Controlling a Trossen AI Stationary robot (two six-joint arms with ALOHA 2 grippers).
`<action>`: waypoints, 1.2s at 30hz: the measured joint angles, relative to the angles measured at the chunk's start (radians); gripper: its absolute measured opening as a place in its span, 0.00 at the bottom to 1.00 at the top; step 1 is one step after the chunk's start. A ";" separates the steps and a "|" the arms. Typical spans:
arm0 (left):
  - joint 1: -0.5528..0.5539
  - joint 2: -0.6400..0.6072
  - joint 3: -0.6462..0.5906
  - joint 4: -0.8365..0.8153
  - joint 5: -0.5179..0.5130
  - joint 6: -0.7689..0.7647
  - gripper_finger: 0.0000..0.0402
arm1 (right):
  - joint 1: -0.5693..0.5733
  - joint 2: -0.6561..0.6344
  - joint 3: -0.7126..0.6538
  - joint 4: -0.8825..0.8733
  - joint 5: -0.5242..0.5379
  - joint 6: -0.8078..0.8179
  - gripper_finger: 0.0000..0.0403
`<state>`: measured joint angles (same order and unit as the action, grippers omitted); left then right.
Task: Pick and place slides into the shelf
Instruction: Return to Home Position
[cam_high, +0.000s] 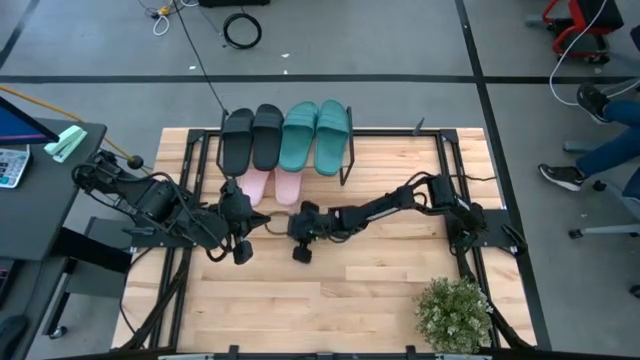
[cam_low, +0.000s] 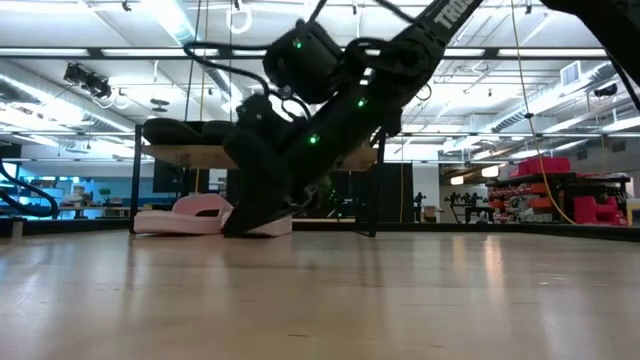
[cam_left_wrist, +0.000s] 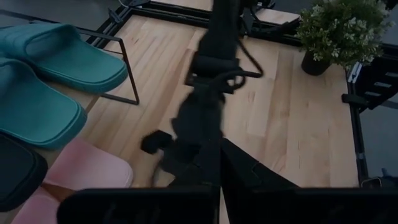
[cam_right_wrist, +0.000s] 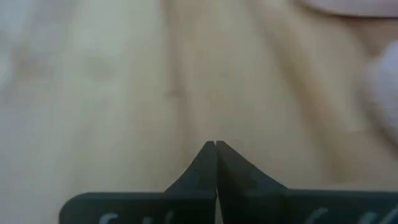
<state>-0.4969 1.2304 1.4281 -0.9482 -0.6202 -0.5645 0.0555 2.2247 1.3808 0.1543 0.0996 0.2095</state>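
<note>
Under shelf (cam_low: 190, 156), pink slides (cam_high: 272, 186), left claw (cam_left_wrist: 219, 198) closed, right claw (cam_right_wrist: 216, 152) closed

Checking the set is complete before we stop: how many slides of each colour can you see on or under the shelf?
Black slides: 2
Teal slides: 2
Pink slides: 2
Total: 6
</note>
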 joint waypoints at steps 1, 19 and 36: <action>0.000 0.000 0.000 0.001 -0.002 -0.008 0.01 | 0.016 -0.004 0.000 -0.002 -0.017 0.000 0.01; -0.016 -0.075 -0.002 -0.008 -0.007 -0.049 0.06 | 0.276 -0.858 0.002 -0.668 -0.066 -0.053 0.03; -0.261 -0.474 -0.469 0.264 -0.319 -0.188 0.09 | 0.392 -1.445 -0.697 -0.212 0.104 0.027 0.03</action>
<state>-0.7577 0.7567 0.9590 -0.6842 -0.9392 -0.7527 0.4470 0.7793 0.6837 -0.0577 0.2037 0.2363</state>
